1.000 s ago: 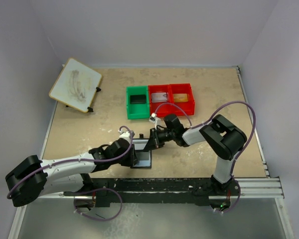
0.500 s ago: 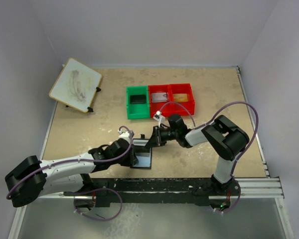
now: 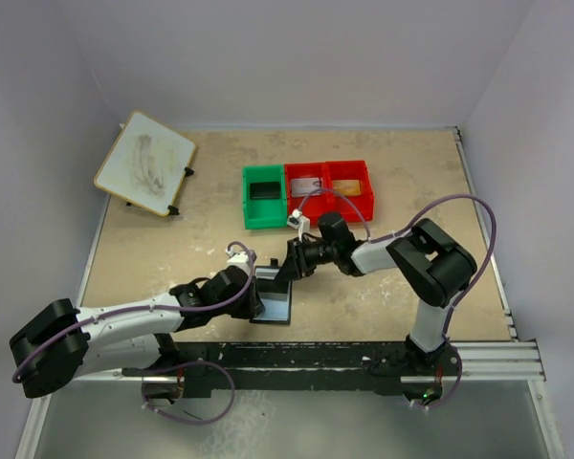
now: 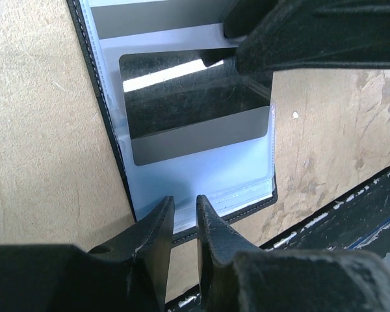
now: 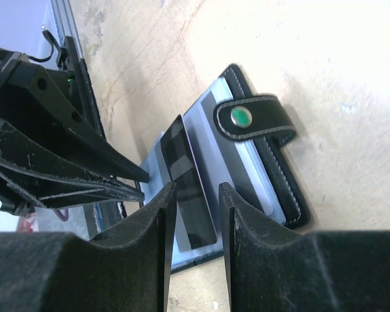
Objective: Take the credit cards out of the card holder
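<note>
Holder (image 5: 270, 190) stitched, black-edged, card (image 4: 195, 104) glossy, rectangular

text: none readable | credit card (image 4: 195, 97) (glare only)

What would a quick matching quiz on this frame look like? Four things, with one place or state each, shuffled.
Things:
1. card holder
2. green bin
3. left hand
4. board

Place or state:
a. at the far left corner
b. clamped on the holder's near edge
c. lying open, with a dark card in its pocket
d. has a black thing inside

Pairs: 1-c, 2-d, 3-b, 4-a
</note>
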Controlling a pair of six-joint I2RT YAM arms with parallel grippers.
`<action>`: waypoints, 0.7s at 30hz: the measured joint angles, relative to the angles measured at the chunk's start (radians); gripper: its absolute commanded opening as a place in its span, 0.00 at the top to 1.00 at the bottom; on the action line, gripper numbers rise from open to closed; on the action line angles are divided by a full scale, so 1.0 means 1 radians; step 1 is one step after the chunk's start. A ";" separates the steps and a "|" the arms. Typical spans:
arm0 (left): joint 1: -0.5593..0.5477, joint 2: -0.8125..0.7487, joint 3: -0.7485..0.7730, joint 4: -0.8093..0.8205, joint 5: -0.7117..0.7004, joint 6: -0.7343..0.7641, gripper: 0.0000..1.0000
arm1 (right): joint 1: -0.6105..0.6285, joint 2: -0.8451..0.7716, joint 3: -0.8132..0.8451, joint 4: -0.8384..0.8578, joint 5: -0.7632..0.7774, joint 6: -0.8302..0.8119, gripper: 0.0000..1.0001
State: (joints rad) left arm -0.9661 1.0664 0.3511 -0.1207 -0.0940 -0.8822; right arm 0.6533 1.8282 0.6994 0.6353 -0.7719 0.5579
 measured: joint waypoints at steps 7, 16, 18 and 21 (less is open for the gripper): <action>-0.003 0.000 0.000 -0.001 -0.010 0.000 0.82 | 0.001 0.032 0.128 -0.167 -0.018 -0.167 0.64; -0.003 0.000 0.000 -0.001 -0.014 0.000 0.82 | 0.012 0.084 0.232 -0.339 -0.082 -0.333 0.61; -0.003 0.000 0.000 -0.001 -0.015 0.000 0.82 | 0.018 0.096 0.251 -0.362 -0.096 -0.357 0.61; -0.004 0.000 0.000 -0.001 -0.016 0.000 0.82 | 0.030 0.114 0.290 -0.405 -0.112 -0.392 0.62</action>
State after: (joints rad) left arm -0.9703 1.0664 0.3515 -0.1219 -0.1097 -0.8822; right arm 0.6834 1.9427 0.9890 0.2302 -0.8837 0.1658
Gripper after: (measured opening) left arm 0.178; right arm 0.389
